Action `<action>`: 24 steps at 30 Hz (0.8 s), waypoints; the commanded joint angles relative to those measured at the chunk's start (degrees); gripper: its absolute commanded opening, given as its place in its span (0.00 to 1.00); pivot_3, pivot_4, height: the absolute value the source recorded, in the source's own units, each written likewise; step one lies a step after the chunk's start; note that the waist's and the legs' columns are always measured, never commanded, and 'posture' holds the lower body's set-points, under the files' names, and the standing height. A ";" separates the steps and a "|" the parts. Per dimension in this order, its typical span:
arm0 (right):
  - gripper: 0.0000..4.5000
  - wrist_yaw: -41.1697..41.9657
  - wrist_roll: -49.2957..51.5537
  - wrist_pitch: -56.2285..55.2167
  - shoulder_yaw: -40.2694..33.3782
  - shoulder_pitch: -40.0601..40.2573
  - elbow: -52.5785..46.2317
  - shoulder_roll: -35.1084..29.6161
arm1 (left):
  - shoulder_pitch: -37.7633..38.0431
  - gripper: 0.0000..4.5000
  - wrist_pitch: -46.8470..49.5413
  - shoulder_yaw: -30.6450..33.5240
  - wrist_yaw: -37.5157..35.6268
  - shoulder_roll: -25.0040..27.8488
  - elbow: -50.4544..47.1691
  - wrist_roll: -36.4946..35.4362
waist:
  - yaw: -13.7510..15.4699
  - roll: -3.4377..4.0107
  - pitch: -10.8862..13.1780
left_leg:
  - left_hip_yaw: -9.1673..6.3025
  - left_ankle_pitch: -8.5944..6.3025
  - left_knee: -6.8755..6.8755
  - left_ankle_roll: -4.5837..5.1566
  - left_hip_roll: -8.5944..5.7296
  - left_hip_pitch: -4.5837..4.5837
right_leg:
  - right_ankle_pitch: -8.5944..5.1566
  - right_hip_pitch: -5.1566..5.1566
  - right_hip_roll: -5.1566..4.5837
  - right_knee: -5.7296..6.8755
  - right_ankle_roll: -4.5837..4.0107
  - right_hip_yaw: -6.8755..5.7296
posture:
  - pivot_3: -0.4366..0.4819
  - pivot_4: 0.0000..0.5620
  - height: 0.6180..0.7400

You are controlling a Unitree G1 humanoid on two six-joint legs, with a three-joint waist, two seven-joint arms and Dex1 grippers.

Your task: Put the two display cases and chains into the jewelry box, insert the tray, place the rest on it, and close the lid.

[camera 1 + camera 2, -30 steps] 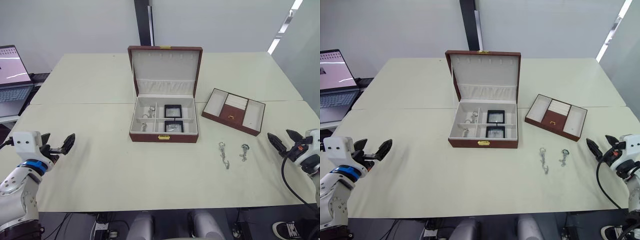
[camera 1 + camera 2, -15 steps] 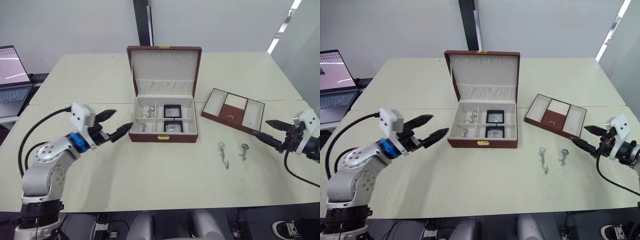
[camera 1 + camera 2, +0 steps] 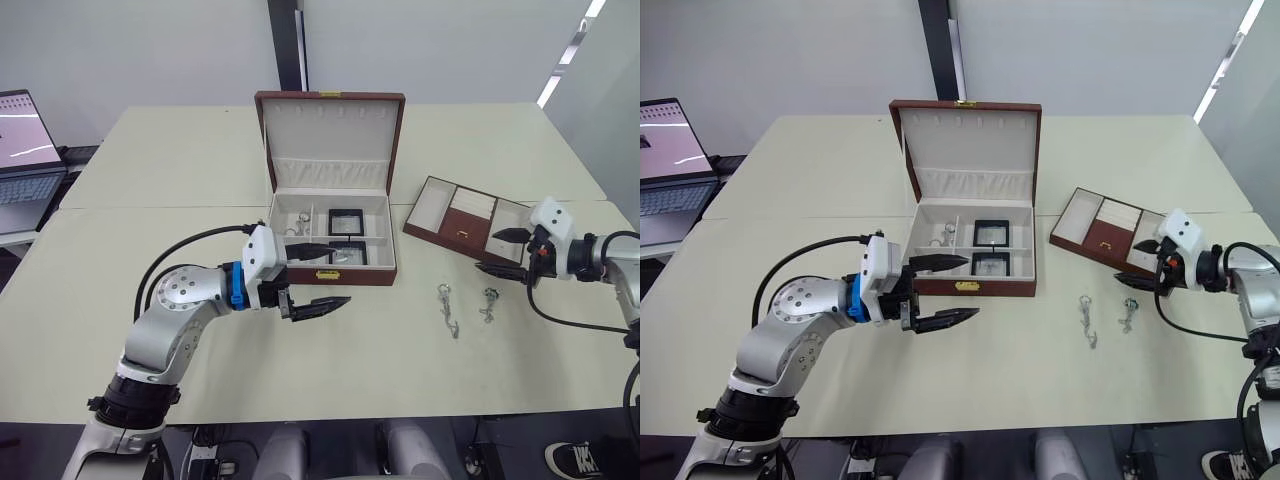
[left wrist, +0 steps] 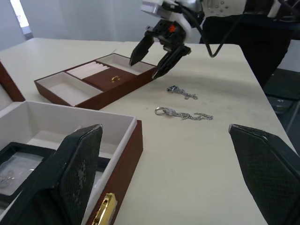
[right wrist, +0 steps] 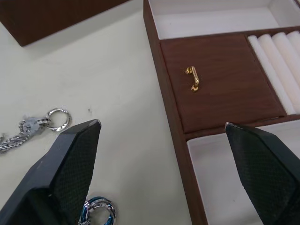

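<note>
Cream table, both our arms just swung inward: left gripper wide open, empty at the jewelry box front; right gripper open, empty at the tray 5 o'clock edge, insertion next.

Laptop cut off at left edge. Small bits in jewelry box left compartments too tiny to ID. Display cases' contents unreadable. Box partly cropped in left wrist view, lower left.
</note>
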 commanded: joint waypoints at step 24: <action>0.00 -0.38 -5.13 -11.25 -1.52 -6.33 14.91 2.89 | -0.30 1.00 -5.61 0.20 -0.52 -2.40 0.82 0.96 | -0.10 0.00 0.00 | 0.00 0.00 0.00 0.00 0.00 0.01 | 0.00 0.00 -0.01 0.01 0.00 0.01 | 0.48 0.27 1.00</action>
